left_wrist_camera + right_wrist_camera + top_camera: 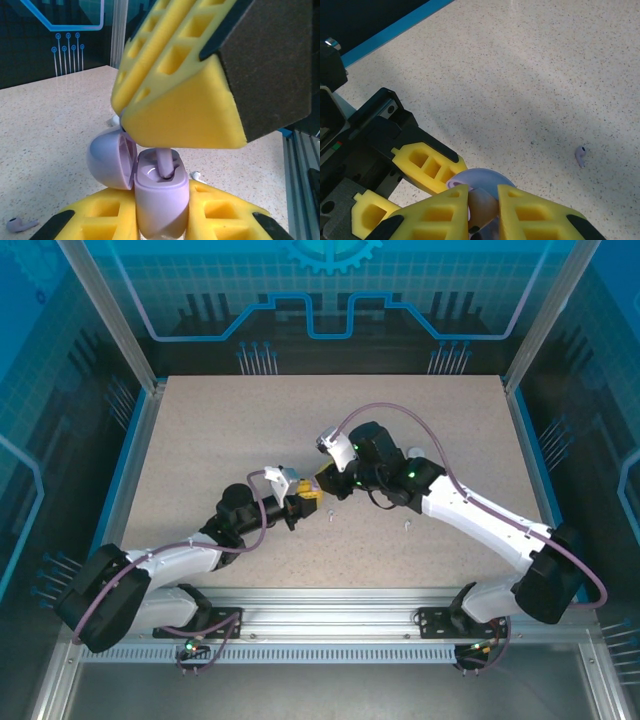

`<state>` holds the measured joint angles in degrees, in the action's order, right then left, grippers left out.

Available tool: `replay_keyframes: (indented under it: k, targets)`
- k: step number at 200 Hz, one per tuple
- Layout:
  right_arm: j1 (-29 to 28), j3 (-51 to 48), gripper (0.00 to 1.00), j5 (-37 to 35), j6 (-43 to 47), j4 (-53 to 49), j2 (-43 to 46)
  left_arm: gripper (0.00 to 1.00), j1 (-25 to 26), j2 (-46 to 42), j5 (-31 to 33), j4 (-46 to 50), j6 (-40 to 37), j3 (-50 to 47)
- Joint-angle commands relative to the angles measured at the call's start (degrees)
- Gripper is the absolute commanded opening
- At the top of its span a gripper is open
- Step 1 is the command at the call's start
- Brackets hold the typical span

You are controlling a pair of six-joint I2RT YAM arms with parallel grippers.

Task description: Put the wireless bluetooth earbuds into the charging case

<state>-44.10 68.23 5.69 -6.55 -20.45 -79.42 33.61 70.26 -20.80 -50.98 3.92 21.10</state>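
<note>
Clamping the charging case [161, 192] upright (lid [107, 162] open), the left gripper [161, 216] is presenting it to the right gripper's [482, 210] pinched earbud [165, 161].

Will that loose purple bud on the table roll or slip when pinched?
Likely slippery: the loose purple bud looks smooth and rounded. Its stem lies flat, so it should pivot, not roll. Tiny, so probably light.

Over the middle of the speckled table [200, 440] both arms reach inward. The left gripper [302, 502] and the right gripper [325, 480] sit tip to tip, yellow fingers close together. A tiny pale bud [330, 515] lies just beside them, and another tiny bud [407, 526] lies near the right arm.
</note>
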Motion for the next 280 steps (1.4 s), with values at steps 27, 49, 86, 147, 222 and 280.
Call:
replay_keyframes:
  k: [27, 49, 86, 147, 222, 280]
  targets:
    - [1.78, -0.73, 0.19, 4.54, 4.80, 0.95, 1.55, 0.23, 1.08, -2.04, -3.74, -3.83, -2.77, 1.65]
    - [2.30, -0.42, 0.19, 6.25, 6.16, 0.26, 1.63, 0.23, 1.18, -2.32, -3.70, -3.47, -3.09, 1.75]
    - [2.45, -0.20, 0.19, 7.01, 8.18, -1.16, 2.24, 0.23, 1.19, -2.50, -3.77, -3.18, -3.48, 1.80]
    - [3.03, -0.37, 0.20, 7.93, 9.53, -2.12, 3.13, 0.23, 1.54, -2.58, -3.58, -3.00, -3.91, 1.84]
    - [3.28, -0.35, 0.19, 10.31, 9.93, -3.20, 3.17, 0.23, 1.68, -3.10, -3.33, -2.30, -4.10, 2.30]
    - [3.31, -1.08, 0.19, 12.33, 9.36, -2.82, 2.86, 0.23, 1.73, -3.11, -3.46, -2.22, -4.01, 3.04]
